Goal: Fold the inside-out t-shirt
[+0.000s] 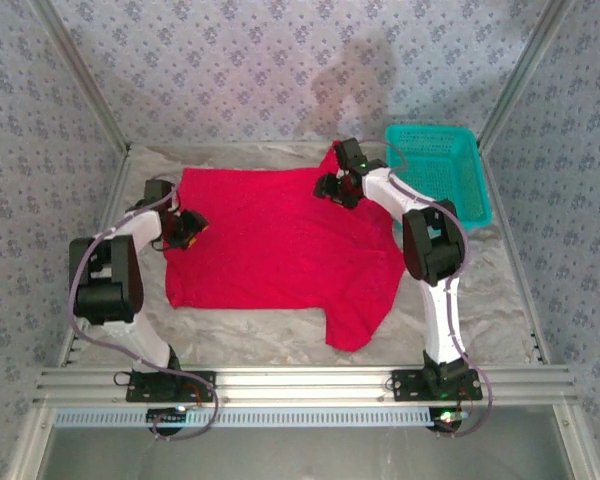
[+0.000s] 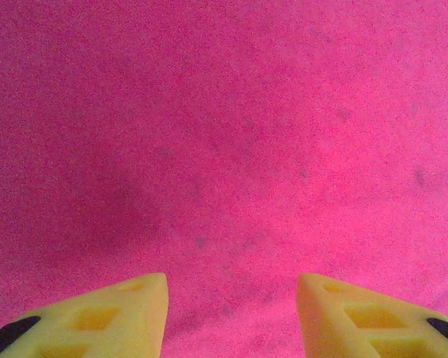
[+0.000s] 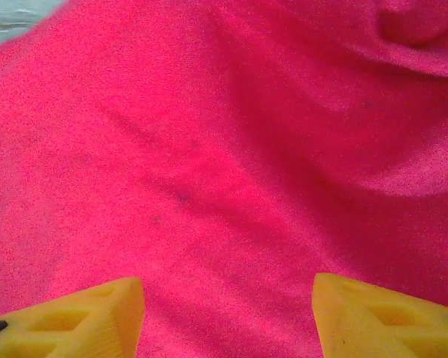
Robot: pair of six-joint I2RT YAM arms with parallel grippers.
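The t-shirt (image 1: 280, 240) is lying spread across the middle of the tabletop (image 1: 500, 300) between the two arms. It is mostly flat, with one end trailing toward the near right. The left pincer (image 1: 185, 228) is hovering at the shirt's left edge. Its yellow fingers (image 2: 134, 313) are standing apart with bare red cloth showing between them, clamping nothing. The right pincer (image 1: 338, 188) is sitting over the far right part of the shirt, near the teal basket (image 1: 440, 170), its jaws likewise standing apart above rumpled cloth. The two pincers are probably taking opposite sides so each can be gripping an edge for a fold. The rumples on the right are likely needing smoothing first.
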